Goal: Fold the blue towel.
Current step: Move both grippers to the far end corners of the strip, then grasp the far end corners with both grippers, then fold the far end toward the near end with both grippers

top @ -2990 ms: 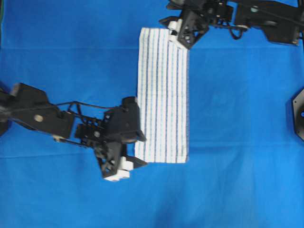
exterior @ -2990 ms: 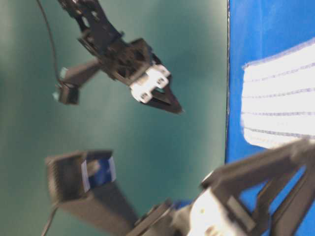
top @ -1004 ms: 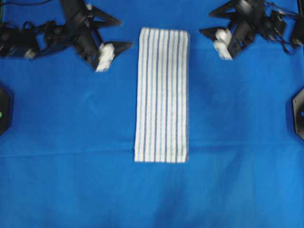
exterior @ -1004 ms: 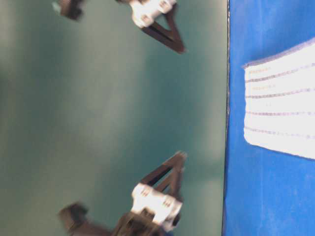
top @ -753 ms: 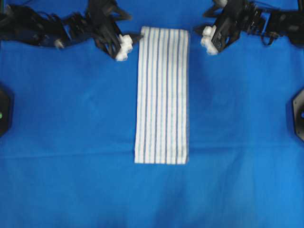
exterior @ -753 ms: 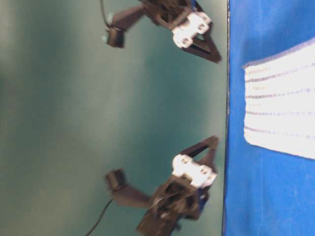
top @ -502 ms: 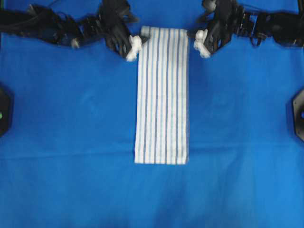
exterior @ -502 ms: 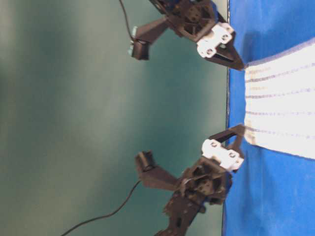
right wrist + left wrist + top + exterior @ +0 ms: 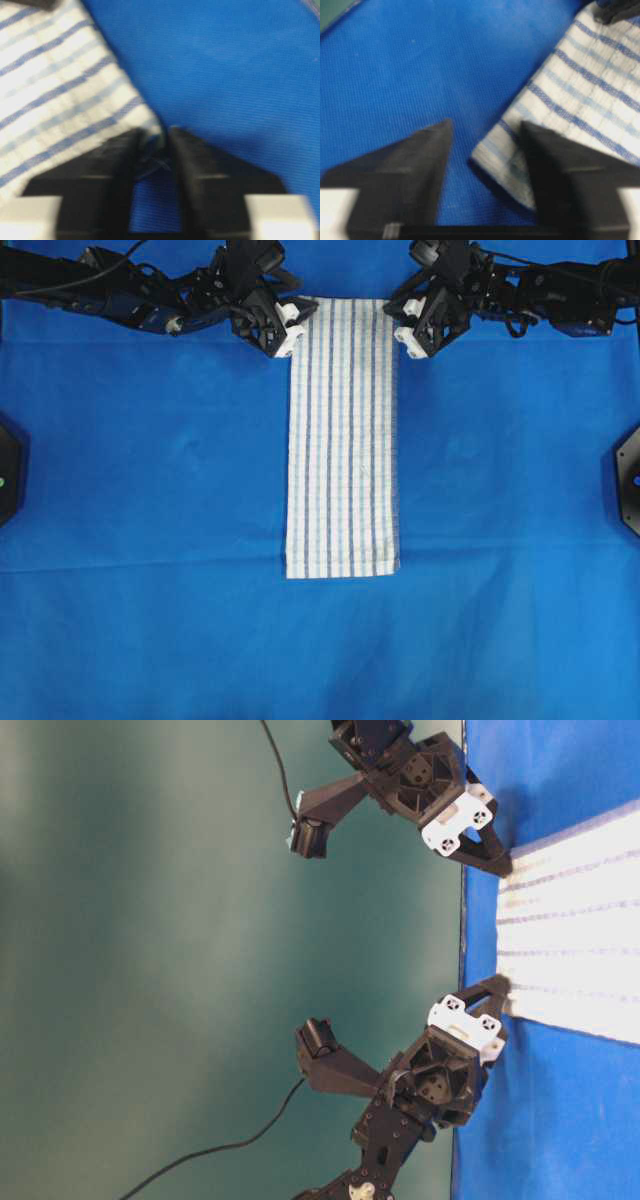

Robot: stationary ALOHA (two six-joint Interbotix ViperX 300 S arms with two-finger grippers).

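Two claws sit at the far corners of the white blue-striped woven towel (image 9: 343, 435), lying lengthwise mid-tabletop: left claw (image 9: 485, 150) spread around its corner, right claw (image 9: 152, 145) nearly clenched on its corner, prob. to lift the far edge for folding.

blue towel (image 9: 342, 440) | striped white, folded long strip | flat, mid-table

Both arms reach to the blue towel's (image 9: 343, 435) far corners. The left tool (image 9: 485, 145) straddles its corner, fingers apart; the right tool (image 9: 152, 145) is pinched on its corner.
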